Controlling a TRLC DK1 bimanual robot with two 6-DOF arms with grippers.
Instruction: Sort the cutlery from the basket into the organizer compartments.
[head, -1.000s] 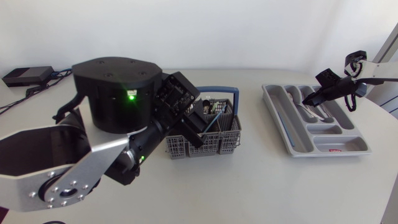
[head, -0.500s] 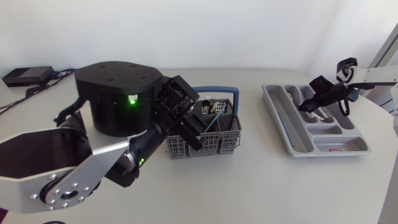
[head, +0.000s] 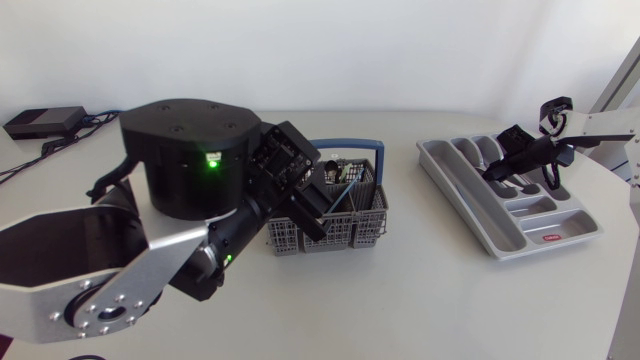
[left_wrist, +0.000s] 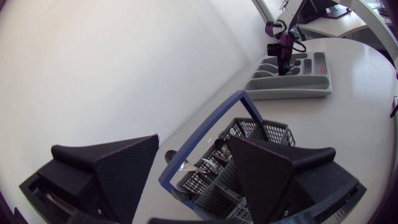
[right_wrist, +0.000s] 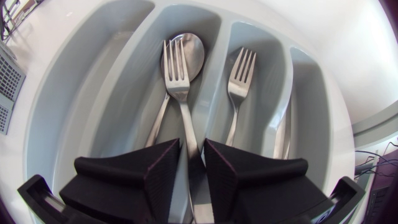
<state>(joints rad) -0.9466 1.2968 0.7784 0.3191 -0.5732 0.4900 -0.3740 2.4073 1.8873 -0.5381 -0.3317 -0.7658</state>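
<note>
The fork (right_wrist: 179, 87) has its handle between the jaws of the right end effector (right_wrist: 193, 144), with its tines laid over a spoon (right_wrist: 191, 50) ahead. The organizer (head: 468, 205) has been skewed on the counter (head: 400, 300), and closing on the fork is probably due. The left end effector (left_wrist: 193, 140) is spread over the basket (left_wrist: 261, 130).

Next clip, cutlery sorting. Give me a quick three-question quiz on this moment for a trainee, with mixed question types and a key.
1. True or false: the left gripper is shut on a knife above the basket.
2. In the right wrist view, the fork at the right gripper lies over: A) a spoon; B) a second fork; C) nothing.
3. How many forks show in the organizer in the right wrist view?
Key: 1 false, it stands open; 2 A; 3 two.
</note>
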